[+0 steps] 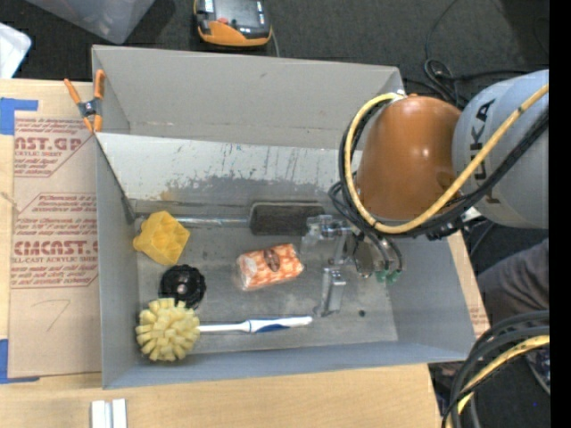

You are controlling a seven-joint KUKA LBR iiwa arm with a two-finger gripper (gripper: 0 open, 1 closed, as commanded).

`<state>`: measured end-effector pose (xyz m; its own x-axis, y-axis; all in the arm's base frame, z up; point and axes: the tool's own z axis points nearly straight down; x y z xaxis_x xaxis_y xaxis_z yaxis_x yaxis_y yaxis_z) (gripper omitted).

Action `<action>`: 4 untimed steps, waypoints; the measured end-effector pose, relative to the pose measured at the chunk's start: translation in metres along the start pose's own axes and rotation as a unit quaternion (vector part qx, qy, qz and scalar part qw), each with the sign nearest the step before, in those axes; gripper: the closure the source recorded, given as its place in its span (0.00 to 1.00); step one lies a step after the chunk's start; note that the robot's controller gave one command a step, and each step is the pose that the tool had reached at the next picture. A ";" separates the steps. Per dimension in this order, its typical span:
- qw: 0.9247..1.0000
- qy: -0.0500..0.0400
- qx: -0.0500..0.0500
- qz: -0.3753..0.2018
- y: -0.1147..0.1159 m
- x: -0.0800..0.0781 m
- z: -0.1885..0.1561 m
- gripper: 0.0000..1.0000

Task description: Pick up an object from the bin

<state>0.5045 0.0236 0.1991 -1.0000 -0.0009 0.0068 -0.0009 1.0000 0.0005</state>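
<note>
My gripper (332, 294) hangs low over the right part of the bin floor. It is just right of an orange-and-white wrapped packet (268, 267) and just above the blue-and-white handle end of a dish brush (254, 326). A dark rectangular block (284, 218) lies behind the packet, against the back wall. Nothing shows inside the gripper.
The brush's yellow bristle head (167, 330) lies at the front left. A black round cap (183, 283) and a yellow sponge (161, 236) sit on the left side. The arm's orange cover and yellow cables hang over the bin's right side.
</note>
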 end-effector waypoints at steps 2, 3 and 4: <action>0.995 -0.005 0.000 -0.097 0.066 -0.015 0.098 0.00; 0.993 -0.007 0.001 -0.119 0.097 -0.001 0.073 0.00; 0.991 -0.002 0.000 -0.137 0.089 0.017 0.101 0.00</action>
<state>0.4870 0.1130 0.0984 -0.9624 -0.2716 0.0019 -0.2716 0.9624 0.0012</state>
